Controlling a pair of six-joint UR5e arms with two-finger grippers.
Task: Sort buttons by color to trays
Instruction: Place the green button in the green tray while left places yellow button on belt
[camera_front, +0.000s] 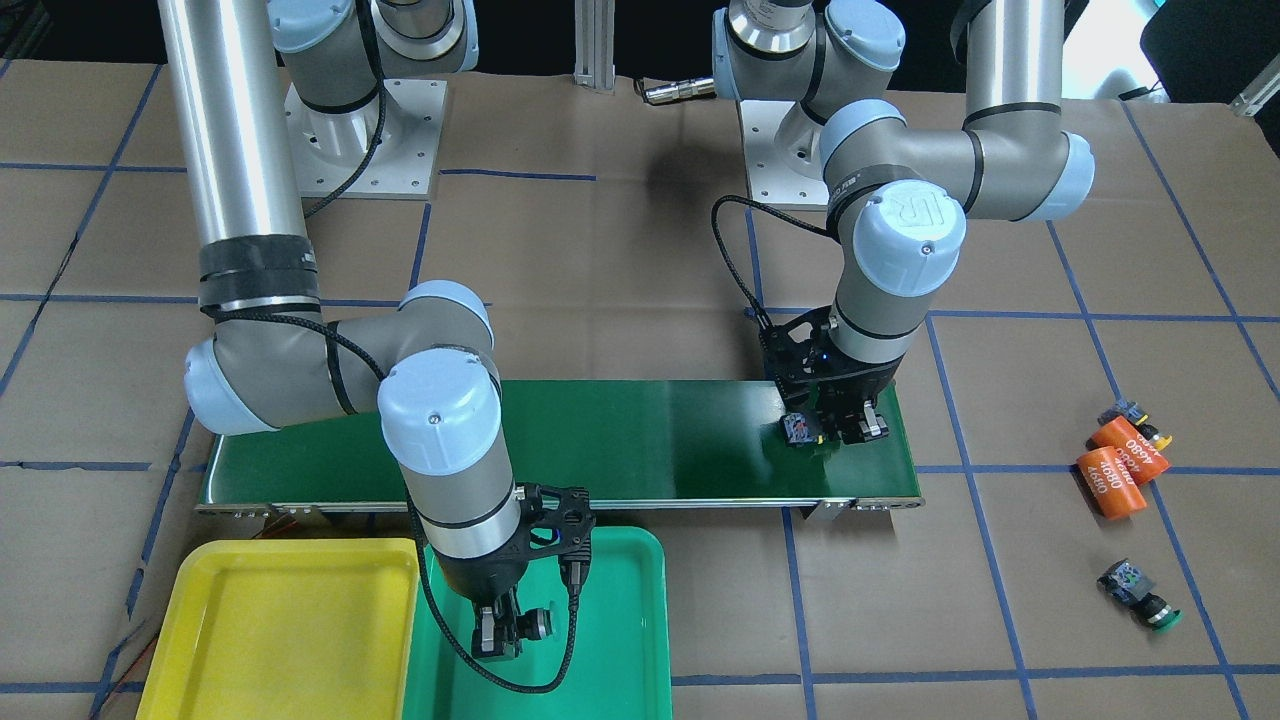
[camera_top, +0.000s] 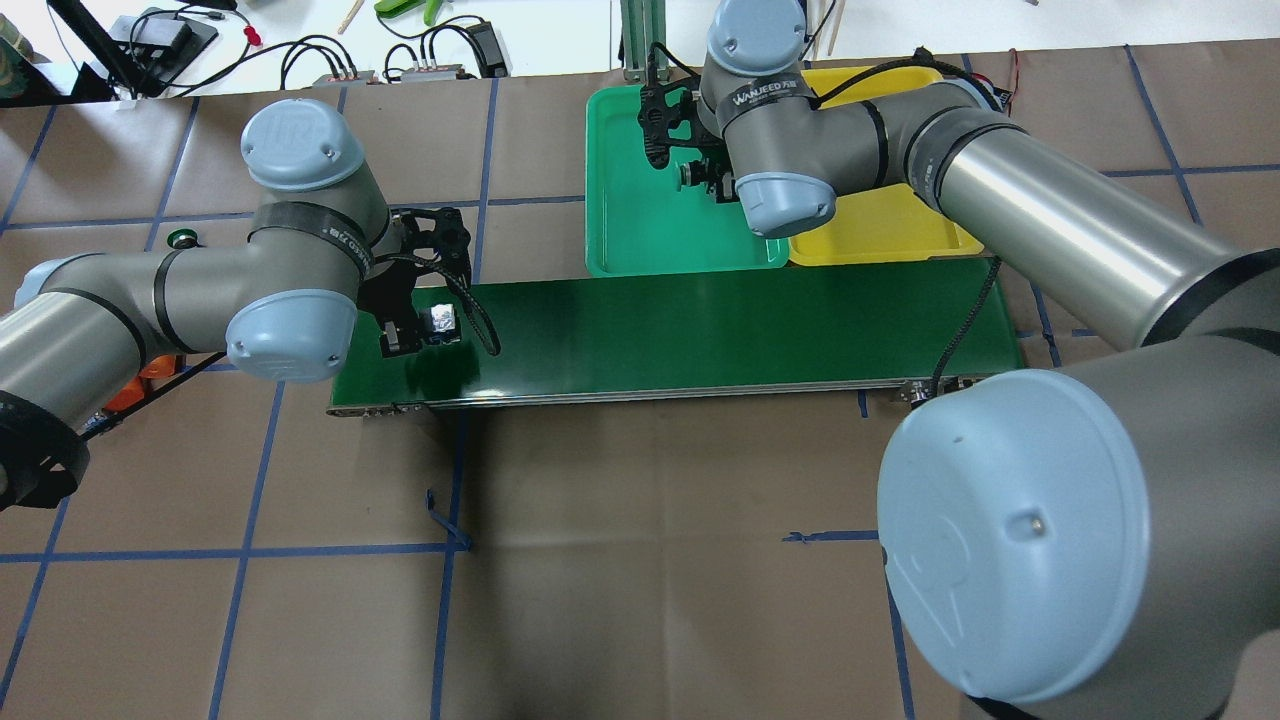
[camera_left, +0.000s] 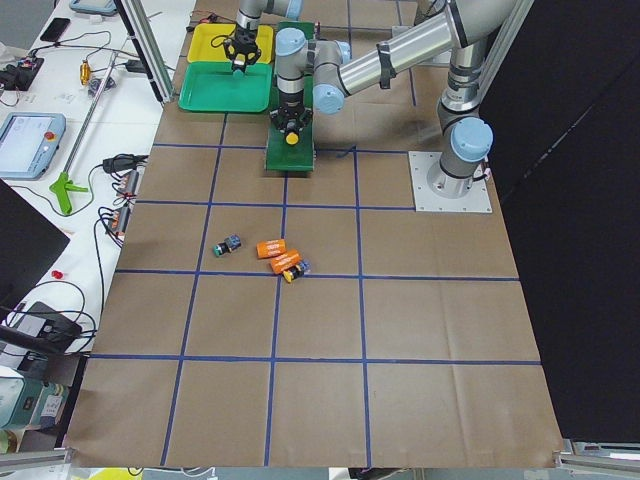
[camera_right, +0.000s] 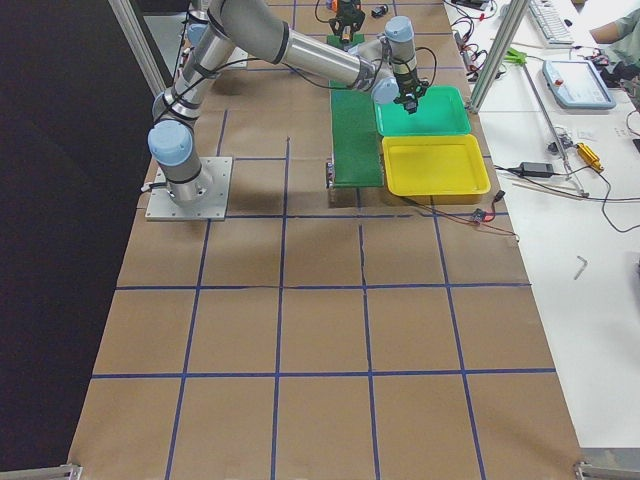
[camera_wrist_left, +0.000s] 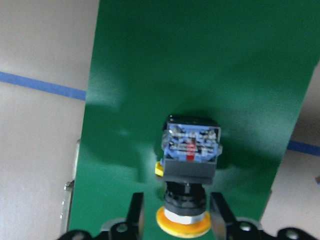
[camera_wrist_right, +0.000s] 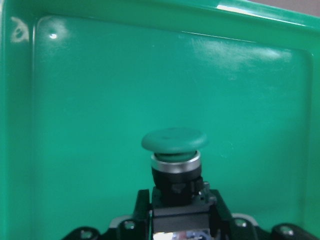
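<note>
- Conveyor belt, long and dark green, runs across the table. The left arm works over one end, and the trays sit beside the other.
- Left arm has "UR" moulded into a blue joint cap. The right arm has a wrist band that looks like "WANJEED", with smaller print too fine to read.
- Green tray and yellow tray lie side by side, touching.
- Right gripper hangs over the green tray, its jaws opening around the black body of a green-capped button whose cap points at the tray floor.
- Left gripper hangs over the belt with its jaws spread. A yellow-capped button lies on its side on the belt, its cap between the fingers, with a gap on one side.
- Orange cylinders, two of them printed "4680", lie on the brown paper well clear of the belt.
- Second yellow-capped button is tucked against them. A second green-capped button lies apart, nearer the camera.
</note>
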